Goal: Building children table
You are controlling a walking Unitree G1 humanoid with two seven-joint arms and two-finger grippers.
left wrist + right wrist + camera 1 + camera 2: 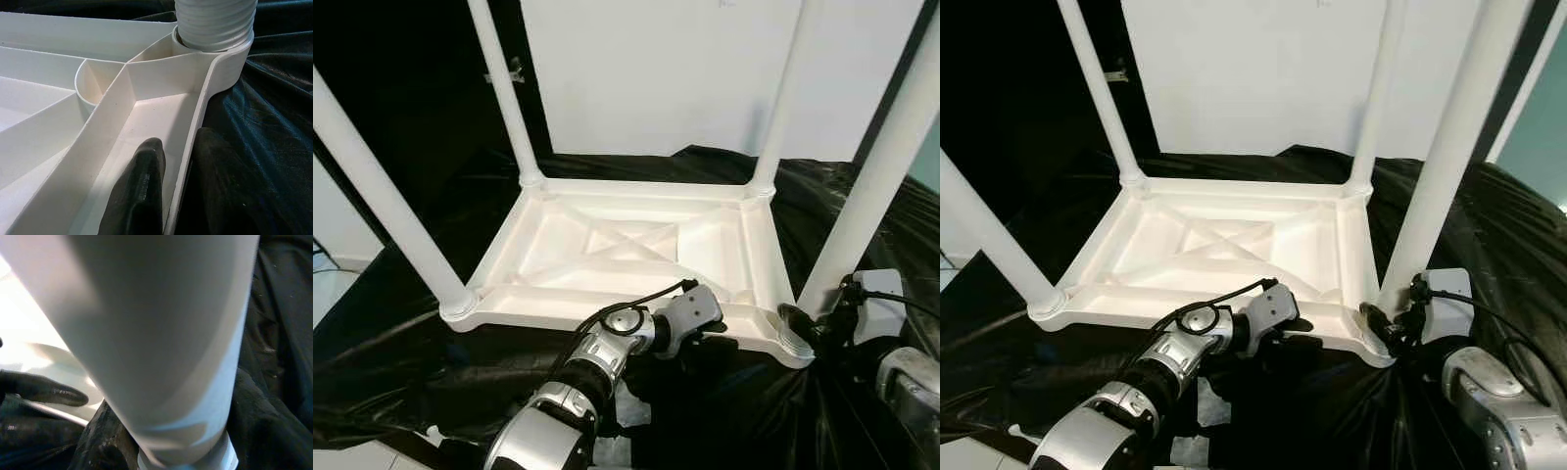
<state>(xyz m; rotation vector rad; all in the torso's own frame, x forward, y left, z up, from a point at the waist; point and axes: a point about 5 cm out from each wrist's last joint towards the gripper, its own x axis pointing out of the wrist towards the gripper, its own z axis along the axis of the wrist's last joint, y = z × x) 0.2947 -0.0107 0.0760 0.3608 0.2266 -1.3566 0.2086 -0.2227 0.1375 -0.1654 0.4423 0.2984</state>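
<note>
**White table, black sheet**

The upside-down table [626,245] is plain white all over, legs [386,211] included, and the ribbed underside has a slightly creamy tint. It sits on a glossy black sheet [401,352]. The robot's arms [597,357] are silver with black cables, and the gripper fingers [139,191] are black. The wall [656,69] behind is white.

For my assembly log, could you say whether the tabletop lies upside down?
Upside down: the tabletop shows its ribbed underside, and its legs point upward.
</note>
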